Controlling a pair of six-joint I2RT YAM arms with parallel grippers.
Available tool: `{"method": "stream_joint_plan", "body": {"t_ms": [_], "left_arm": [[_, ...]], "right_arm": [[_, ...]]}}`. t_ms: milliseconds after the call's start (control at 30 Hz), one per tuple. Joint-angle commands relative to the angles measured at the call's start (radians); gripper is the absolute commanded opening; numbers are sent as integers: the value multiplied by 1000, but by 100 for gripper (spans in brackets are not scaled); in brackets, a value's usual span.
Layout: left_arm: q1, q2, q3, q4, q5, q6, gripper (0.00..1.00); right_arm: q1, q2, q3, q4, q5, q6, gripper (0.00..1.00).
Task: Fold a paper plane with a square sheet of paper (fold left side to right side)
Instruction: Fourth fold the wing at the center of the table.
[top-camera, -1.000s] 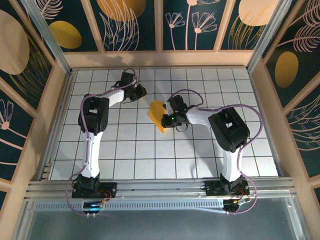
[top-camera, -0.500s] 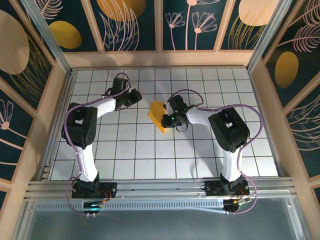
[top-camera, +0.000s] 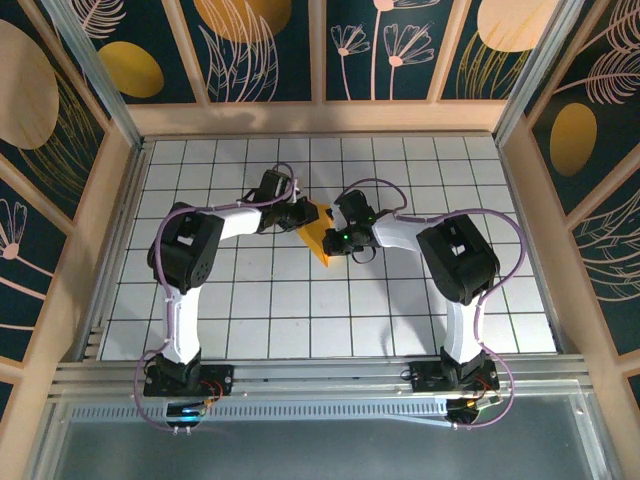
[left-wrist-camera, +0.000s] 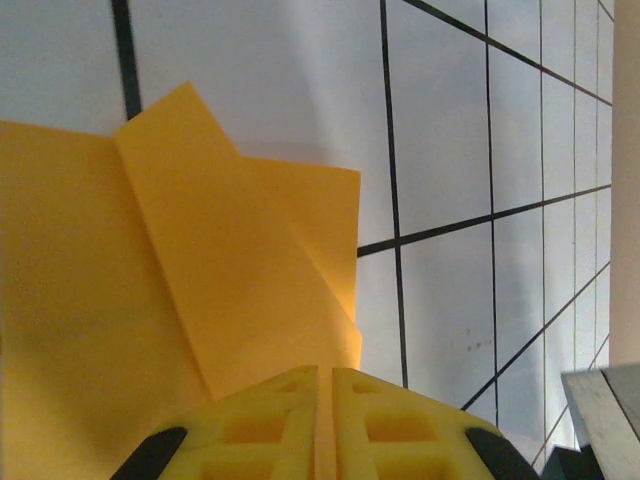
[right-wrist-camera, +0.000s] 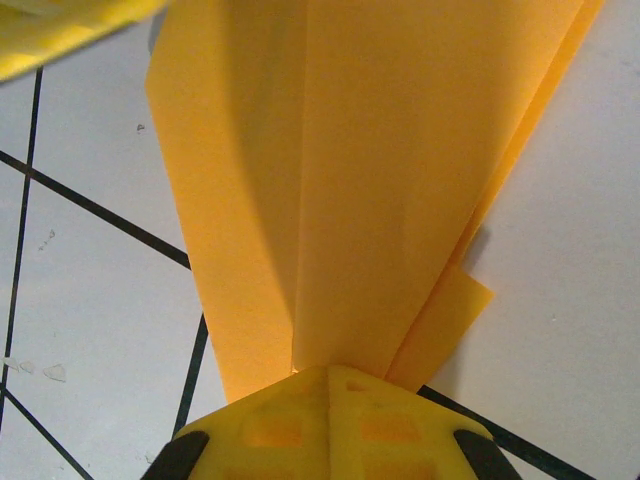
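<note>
1. Top external view: a folded orange-yellow sheet of paper (top-camera: 318, 240) is seen near the middle of the white gridded desk (top-camera: 250, 300), between the two end effectors.
2. The left end effector (top-camera: 303, 216) is placed at the paper's far left edge, and the right end effector (top-camera: 332, 240) at its right side.
3. In the left wrist view, the left fingers (left-wrist-camera: 280, 400) are seen drawn together, with only a thin seam left between them. The paper is spread just ahead of the tips, with one flap folded over at a slant.
4. Whether the paper is pinched by the left fingers cannot be told.
5. In the right wrist view, the right fingers (right-wrist-camera: 300, 400) are seen pressed fully together. The layered paper narrows into their tips and is gripped there.
6. A small corner of a lower layer is seen sticking out beside the right fingertips, over the desk.
</note>
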Motion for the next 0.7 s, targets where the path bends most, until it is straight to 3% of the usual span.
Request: {"method": "stream_joint_plan", "body": {"t_ms": [0,233,667], "left_arm": [[-3,46,70,10,33,-10,12],[-6,114,119,-25,-3,8,12],[-6,114,12,-16,-77,20,7]], "right_arm": [[2,77,-68,-258,88,-23,0],[3,78,-69,-257,86,-22,0],[-10,39,-33,-230,5,-40,0]]}}
